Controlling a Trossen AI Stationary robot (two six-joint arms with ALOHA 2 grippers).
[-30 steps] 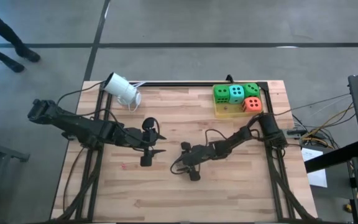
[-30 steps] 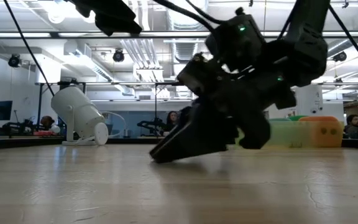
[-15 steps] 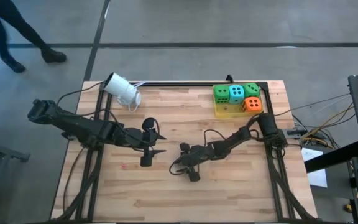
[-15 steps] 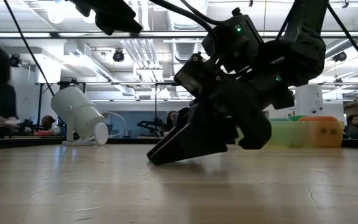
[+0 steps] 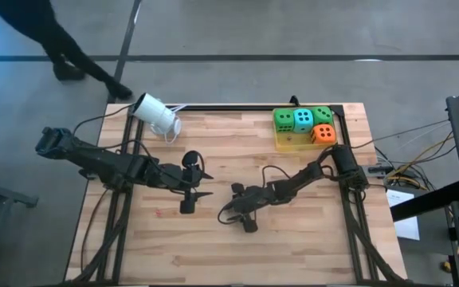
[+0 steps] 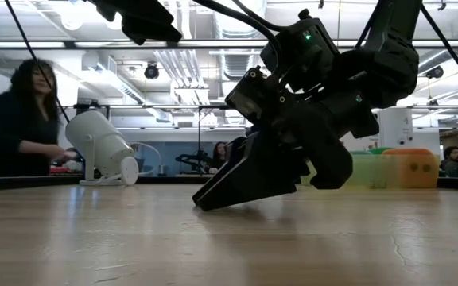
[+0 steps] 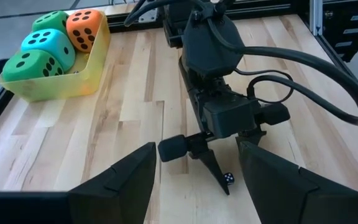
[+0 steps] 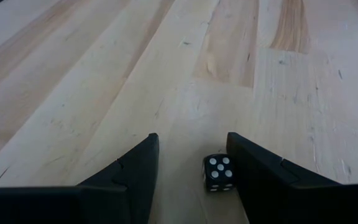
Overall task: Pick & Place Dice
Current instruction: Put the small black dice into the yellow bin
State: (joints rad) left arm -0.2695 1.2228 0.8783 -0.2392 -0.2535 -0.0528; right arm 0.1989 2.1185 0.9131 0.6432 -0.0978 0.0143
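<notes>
R gripper sits low at mid-table, tips down near the wood, fingers parted w/ a tiny black die w/ white pips lying on the table between them, just beside one finger; can't tell if it touches, not lifted. Same die shows at that gripper's tip in L wrist view. L gripper hovers nearby facing it, fingers spread wide, holding nothing. Four big foam dice – two green, one teal, one orange-red – sit packed in a yellow tray at far R corner. White camera lies at far L. A person stands beyond table
</notes>
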